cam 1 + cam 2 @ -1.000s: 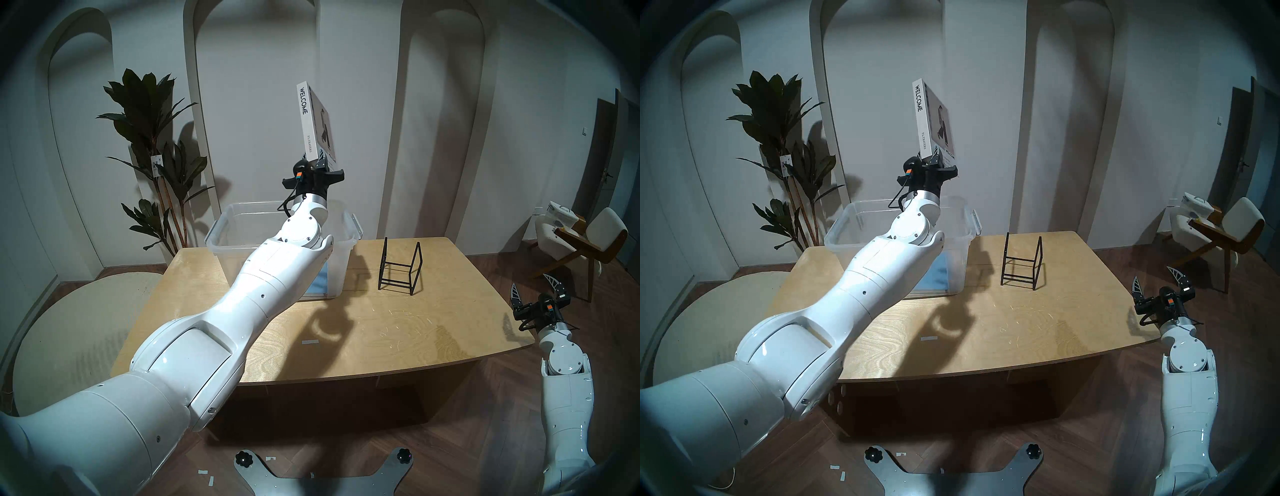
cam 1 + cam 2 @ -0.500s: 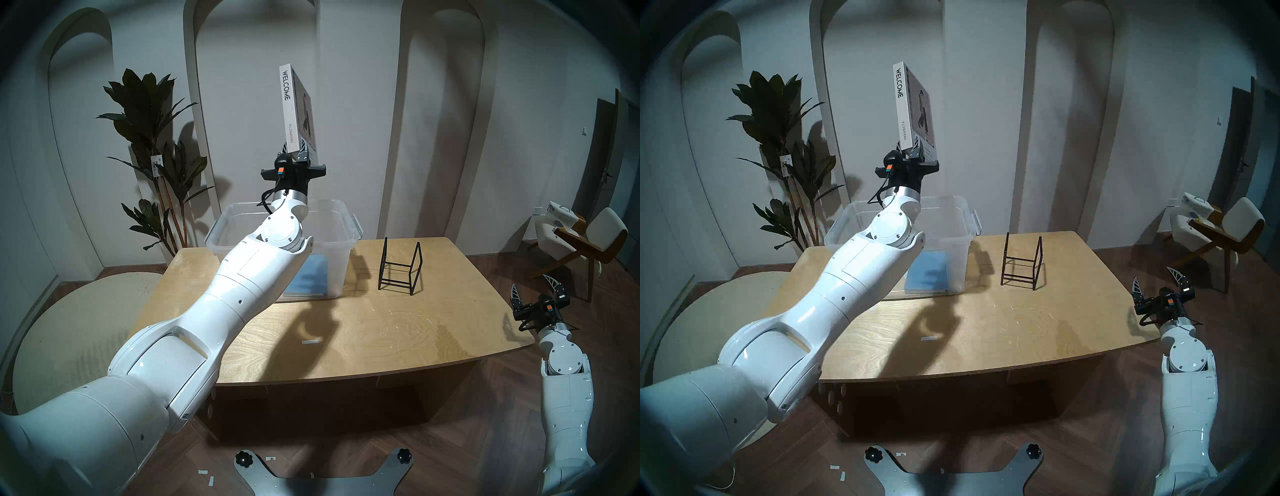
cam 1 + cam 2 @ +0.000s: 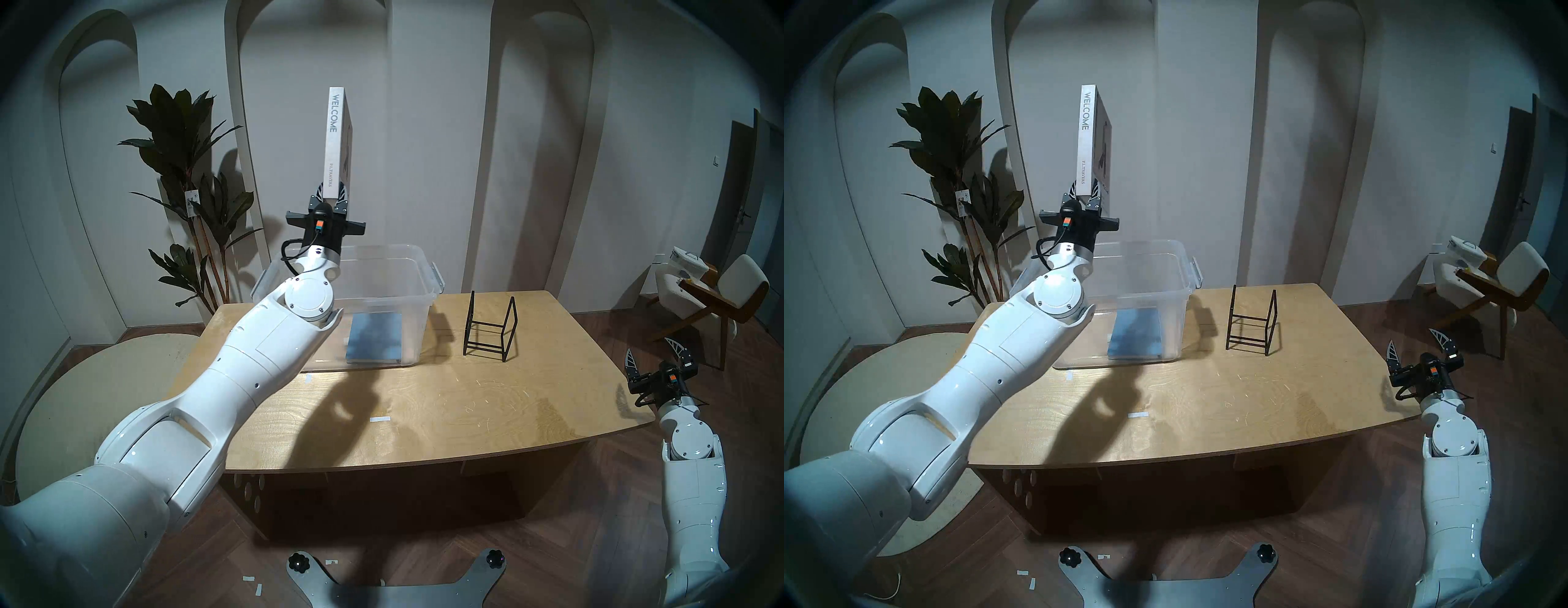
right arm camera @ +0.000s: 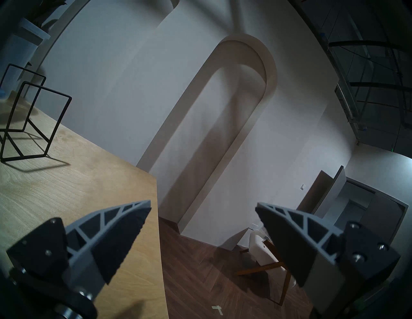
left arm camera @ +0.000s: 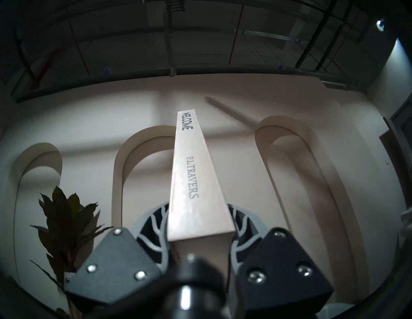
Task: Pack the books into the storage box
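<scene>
1. the white book (image 3: 336, 140) is standing upright in the air above the storage box (image 3: 425, 297), spine toward the head camera.
2. the left gripper (image 3: 329, 198) is clamping its lower end, pointing upward over the box's left part.
3. the blue book (image 3: 375, 337) is lying flat on the box's floor.
4. the wire rack (image 3: 490, 327) is sitting right of the box on the table (image 3: 466, 407).
5. the right gripper (image 3: 655, 354) is hanging spread wide and empty, far right of the box past the table's edge.

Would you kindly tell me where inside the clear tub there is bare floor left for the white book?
Inside the storage box, the blue book fills the floor's right side. Bare floor lies between it and the left wall, partly hidden by the left arm.
</scene>
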Motion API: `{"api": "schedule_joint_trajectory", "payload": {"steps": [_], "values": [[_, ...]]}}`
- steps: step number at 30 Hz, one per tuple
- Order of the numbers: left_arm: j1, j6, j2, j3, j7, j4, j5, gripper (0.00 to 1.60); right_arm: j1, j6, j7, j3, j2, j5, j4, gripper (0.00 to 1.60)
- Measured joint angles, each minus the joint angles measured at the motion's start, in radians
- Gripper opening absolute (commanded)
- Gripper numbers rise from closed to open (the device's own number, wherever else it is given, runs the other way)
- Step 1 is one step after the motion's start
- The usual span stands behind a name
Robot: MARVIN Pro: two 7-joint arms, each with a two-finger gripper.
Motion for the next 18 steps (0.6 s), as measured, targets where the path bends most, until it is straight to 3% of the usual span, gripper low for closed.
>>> {"api": "schedule_joint_trajectory", "payload": {"steps": [11,18], "values": [[0.006,-0.001,0.123,0.005,0.041,-0.042,0.174,0.0,0.003,0.0,0.0,0.0,0.0,0.001,0.005,1.6],[0.019,-0.009,0.199,0.049,0.061,-0.091,0.317,0.0,0.006,0.0,0.0,0.0,0.0,0.001,0.005,1.6]]}}
